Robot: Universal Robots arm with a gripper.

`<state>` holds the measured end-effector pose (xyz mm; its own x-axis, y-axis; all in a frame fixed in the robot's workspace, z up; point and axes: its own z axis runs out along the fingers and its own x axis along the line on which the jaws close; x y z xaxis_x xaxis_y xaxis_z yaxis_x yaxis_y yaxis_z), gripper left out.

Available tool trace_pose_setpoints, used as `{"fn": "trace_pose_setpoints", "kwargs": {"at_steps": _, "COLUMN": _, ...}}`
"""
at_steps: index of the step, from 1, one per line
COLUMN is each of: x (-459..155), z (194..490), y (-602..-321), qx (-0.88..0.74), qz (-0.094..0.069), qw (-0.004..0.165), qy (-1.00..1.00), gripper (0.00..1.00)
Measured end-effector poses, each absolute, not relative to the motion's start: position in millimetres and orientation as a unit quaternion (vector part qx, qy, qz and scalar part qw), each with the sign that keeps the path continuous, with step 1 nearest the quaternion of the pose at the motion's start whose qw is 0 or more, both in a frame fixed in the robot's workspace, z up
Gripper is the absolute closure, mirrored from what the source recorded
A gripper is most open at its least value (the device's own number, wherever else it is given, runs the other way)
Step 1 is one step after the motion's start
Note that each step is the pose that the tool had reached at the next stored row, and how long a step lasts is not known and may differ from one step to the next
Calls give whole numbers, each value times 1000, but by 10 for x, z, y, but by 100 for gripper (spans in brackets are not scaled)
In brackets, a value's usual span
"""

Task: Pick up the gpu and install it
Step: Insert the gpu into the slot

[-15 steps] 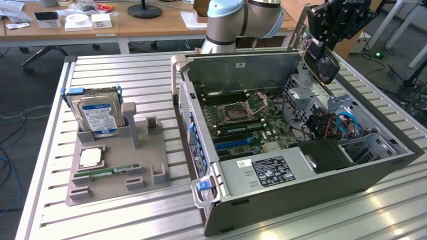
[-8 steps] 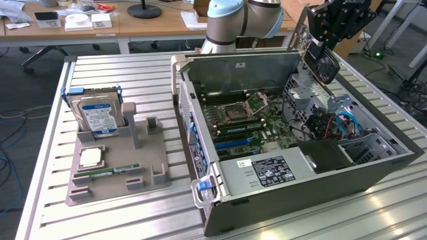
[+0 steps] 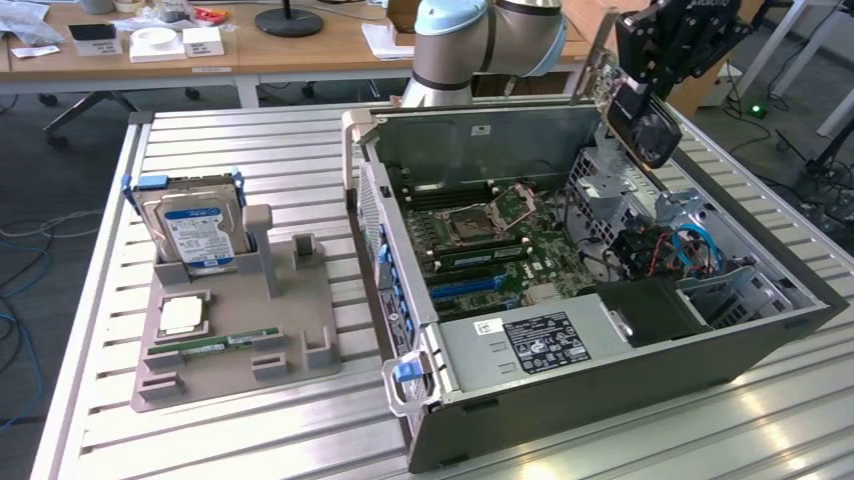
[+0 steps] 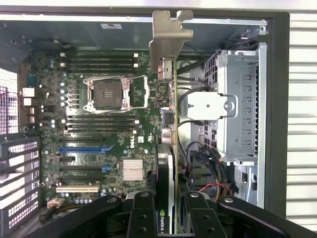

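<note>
The gpu (image 3: 646, 122) hangs in the air above the far right corner of the open computer case (image 3: 747, 350), its black fan cooler facing the exterior camera. My gripper (image 3: 659, 72) is shut on its upper edge. In the wrist view the gpu (image 4: 167, 148) appears edge-on, its silver end bracket (image 4: 170, 34) pointing away from the camera, held between my two black fingers (image 4: 141, 214). The card sits over the gap between the motherboard (image 4: 99, 129) and the drive cage (image 4: 237, 104). The blue expansion slots (image 4: 83, 148) lie off to one side of it, uncovered.
On the exterior view's left, a grey fixture (image 3: 234, 340) on the slatted metal table (image 3: 240, 440) holds a silver hard drive (image 3: 198, 235), a processor chip (image 3: 183, 316) and a narrow memory stick (image 3: 214, 345). Inside the case are the power supply (image 3: 534, 342) and loose cables (image 3: 667, 250).
</note>
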<state>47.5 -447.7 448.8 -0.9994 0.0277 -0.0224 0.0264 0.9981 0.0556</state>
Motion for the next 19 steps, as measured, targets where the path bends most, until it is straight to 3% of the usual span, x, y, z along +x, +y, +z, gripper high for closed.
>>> {"fn": "trace_pose_setpoints", "kwargs": {"at_steps": 19, "x": 475, "z": 4486, "y": -4477, "qx": -87, "qz": 29, "qw": 9, "qy": 996, "gripper": 73}}
